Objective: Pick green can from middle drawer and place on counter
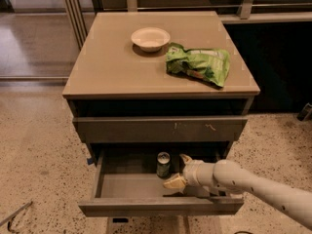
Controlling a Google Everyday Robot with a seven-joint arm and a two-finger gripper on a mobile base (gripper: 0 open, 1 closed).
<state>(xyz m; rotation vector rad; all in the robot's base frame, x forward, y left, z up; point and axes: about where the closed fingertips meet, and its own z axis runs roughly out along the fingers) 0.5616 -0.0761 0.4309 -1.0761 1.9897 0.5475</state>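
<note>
Camera view, fingers spread apart inside middle drawer, just beside green can

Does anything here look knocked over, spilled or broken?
Nothing much. The green can stands upright in the open drawer, the open gripper beside it. Only oddities: pale scratches on the drawer front above, and a crumpled snack bag on the counter.
</note>
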